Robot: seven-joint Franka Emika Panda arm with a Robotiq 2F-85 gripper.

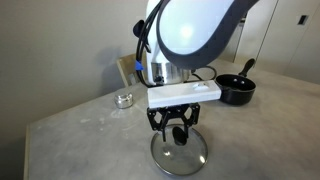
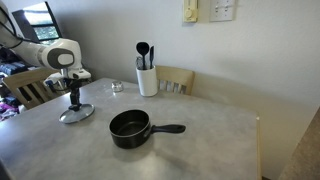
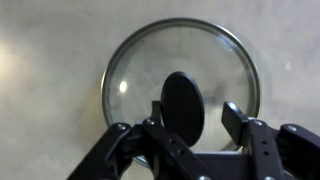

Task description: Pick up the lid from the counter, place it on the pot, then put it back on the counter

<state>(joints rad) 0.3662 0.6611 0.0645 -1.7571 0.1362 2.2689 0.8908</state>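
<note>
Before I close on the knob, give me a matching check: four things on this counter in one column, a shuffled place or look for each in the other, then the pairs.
1. lid
2. pot
3. utensil holder
4. small silver tin

A. white, upright, dark utensils sticking out
B. black, uncovered, long handle
C. flat on the counter, directly under the open gripper
D. round and shiny, near the utensil holder

Pairs: 1-C, 2-B, 3-A, 4-D
</note>
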